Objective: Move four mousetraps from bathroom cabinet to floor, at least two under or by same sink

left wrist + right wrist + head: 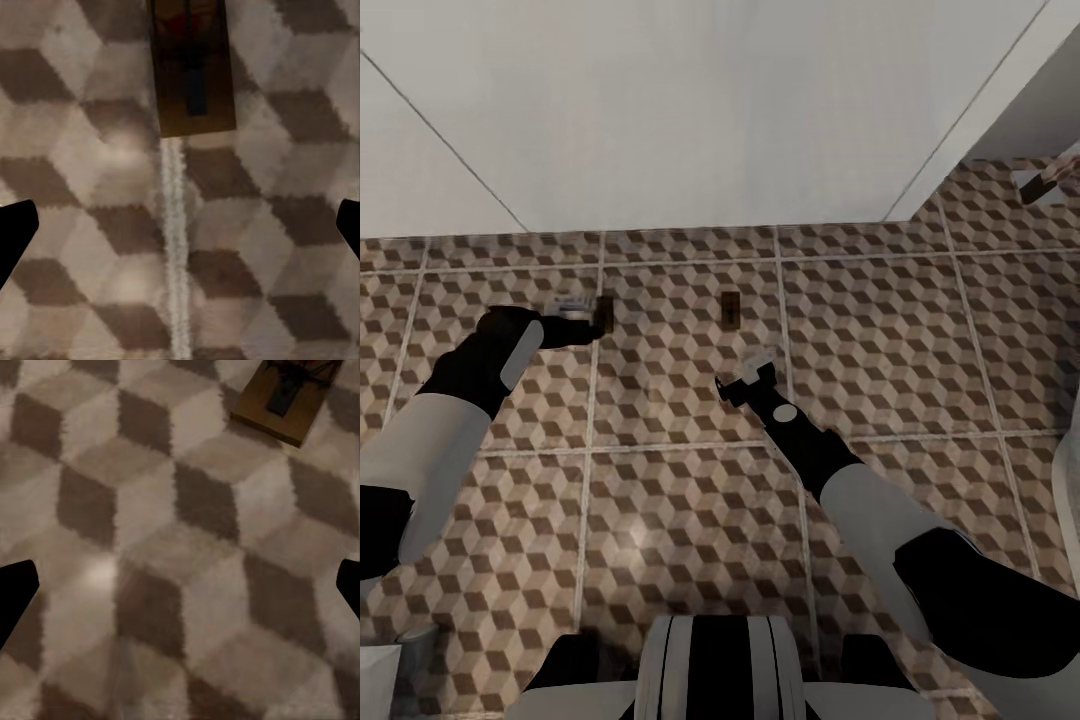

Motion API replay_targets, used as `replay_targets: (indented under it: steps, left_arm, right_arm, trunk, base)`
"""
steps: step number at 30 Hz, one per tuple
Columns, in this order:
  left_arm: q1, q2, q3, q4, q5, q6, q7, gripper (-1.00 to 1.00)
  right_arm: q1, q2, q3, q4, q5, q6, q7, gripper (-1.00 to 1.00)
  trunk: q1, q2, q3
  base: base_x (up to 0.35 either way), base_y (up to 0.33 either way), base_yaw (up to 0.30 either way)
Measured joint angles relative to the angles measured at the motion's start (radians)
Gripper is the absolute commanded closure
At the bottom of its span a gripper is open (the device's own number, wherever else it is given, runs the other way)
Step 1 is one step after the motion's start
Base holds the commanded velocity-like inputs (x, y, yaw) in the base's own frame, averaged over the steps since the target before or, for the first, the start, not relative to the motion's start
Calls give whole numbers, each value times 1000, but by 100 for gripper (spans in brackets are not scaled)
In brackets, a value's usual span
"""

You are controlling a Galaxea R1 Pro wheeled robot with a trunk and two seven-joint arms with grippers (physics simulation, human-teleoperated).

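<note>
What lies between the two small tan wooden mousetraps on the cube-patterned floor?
Head view: only bare cube-patterned tile separates the left mousetrap from the right mousetrap.

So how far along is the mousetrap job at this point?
Two flat tan wooden mousetraps lie on the cube-patterned tiled floor: one by the left gripper, one ahead of the right gripper. Both grippers look open and empty. Two more traps are left; whether these sit by the sink cannot be told.
</note>
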Motion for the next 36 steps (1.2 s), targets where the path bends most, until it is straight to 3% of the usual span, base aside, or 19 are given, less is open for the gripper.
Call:
replay_targets:
  steps: [36]
  left_arm:
    - [0, 0, -1, 0, 1, 0, 0, -100]
  right_arm:
    - [0, 0, 0, 0, 0, 0, 0, -100]
  trunk:
    - [0, 0, 0]
  base:
    - [-333, 0, 0]
